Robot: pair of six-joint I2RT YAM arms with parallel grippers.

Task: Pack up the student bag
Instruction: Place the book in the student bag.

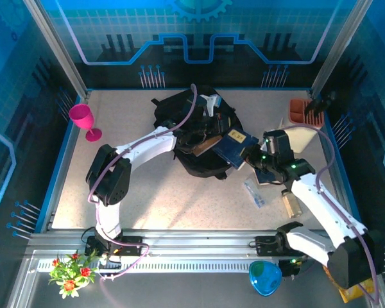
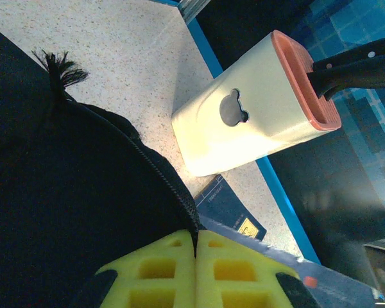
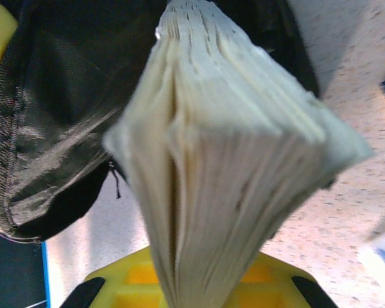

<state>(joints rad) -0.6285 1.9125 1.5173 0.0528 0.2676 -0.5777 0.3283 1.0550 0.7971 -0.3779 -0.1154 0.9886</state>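
- Yellow pads [image 2: 237,276] of the left gripper [image 2: 196,247] sit at the bottom of the left wrist view, pressed tight together, and the zip edge of the student bag [image 2: 64,192] runs right in between them. That looks like a firm pinch on the rim.
- Over on the right wrist view, the right gripper [image 1: 251,155] is clamped on a thick book [image 3: 231,160]. Its pages fan toward the lens, and the bag's dark mouth gapes just beyond, to the left.
- From above, the bag lies mid-table with the left arm reaching onto its near side. The blue-covered book is tilted against its right edge. Whether the far end is inside yet, I cannot tell.
- Step in hand, I'd say: one arm holds the opening up while the other feeds the book in.
- Next move calls for the book to slide deeper, lined up with the opening, while the left pinch lifts the rim clear. A snag on the zip could stall it.
- Beige holder [image 2: 250,115] with its orange top stands off to the right, apart from the bag.
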